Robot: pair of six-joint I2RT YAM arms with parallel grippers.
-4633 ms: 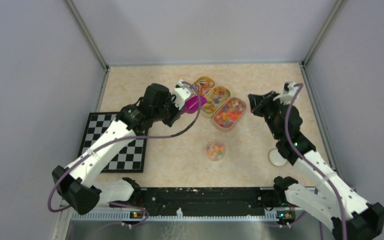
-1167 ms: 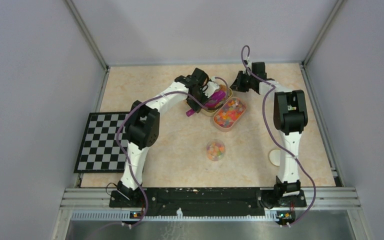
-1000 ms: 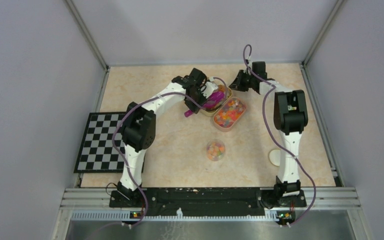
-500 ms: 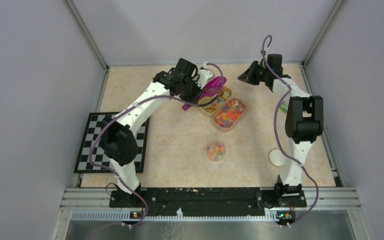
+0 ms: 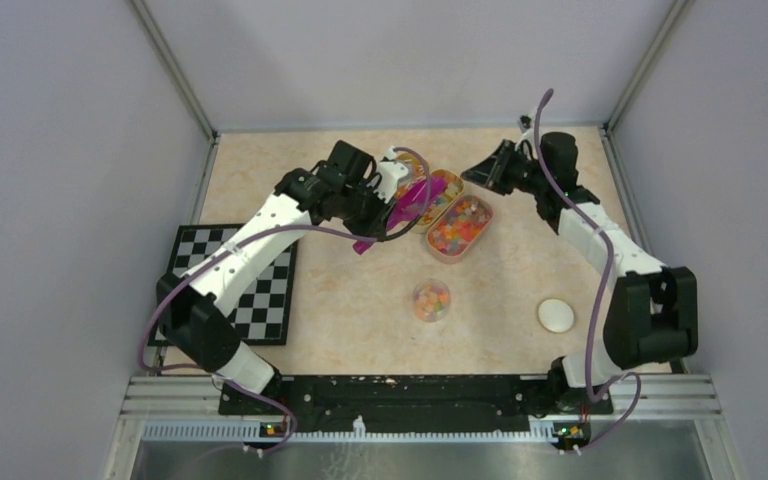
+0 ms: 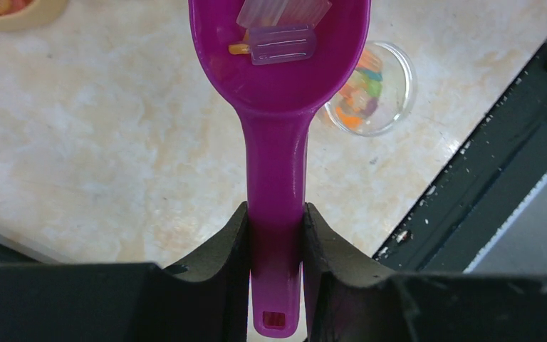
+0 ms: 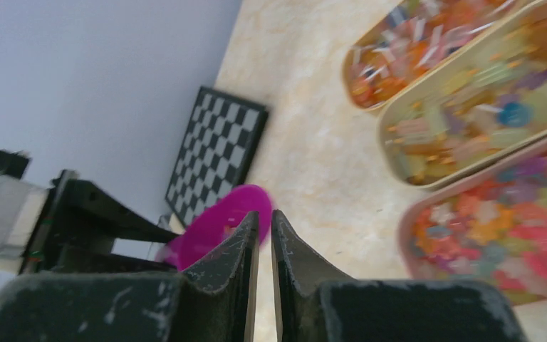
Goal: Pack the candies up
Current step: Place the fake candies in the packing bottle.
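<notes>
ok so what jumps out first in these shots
The bright purple scoop, clamped by its handle in the left gripper and carrying a few wrapped candies. Next, the colourful candy trays at the far centre, with a small clear cup holding more nearer the arms.

White arms, black joints, purple cables

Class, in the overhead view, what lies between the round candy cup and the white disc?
Nothing: in the top view only bare tabletop separates the cup from the disc.
</notes>
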